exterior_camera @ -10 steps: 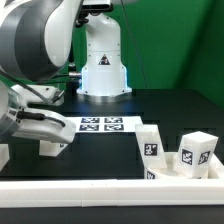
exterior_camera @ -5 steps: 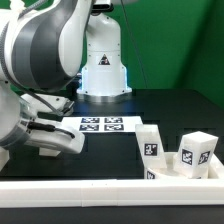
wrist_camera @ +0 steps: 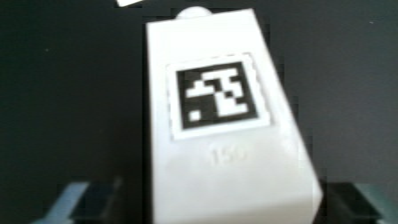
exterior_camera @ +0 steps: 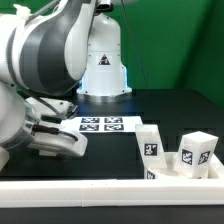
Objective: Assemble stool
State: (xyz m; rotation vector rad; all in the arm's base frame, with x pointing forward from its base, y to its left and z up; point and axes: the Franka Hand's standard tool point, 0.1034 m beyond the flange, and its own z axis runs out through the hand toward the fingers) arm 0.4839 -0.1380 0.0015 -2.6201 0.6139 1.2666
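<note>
**Stool leg (wrist_camera: 222, 110) framed between the gripper's (wrist_camera: 217, 200) fingers (wrist_camera: 80, 200)**

The stool leg, a white block with a black-and-white tag, sits on the dark bench near the edge at the exterior view's left. Over the last second the arm (exterior_camera: 45, 50) has leaned further over it, hiding most of it from the exterior view. One finger flanks each side; they are not yet clamped on it. The spare legs (exterior_camera: 196, 150) stand unmoved near the front corner at the exterior view's right, nearer the camera than the marker board (exterior_camera: 100, 124). A pick-up looks imminent. The seat is in view under the spare legs.
</note>
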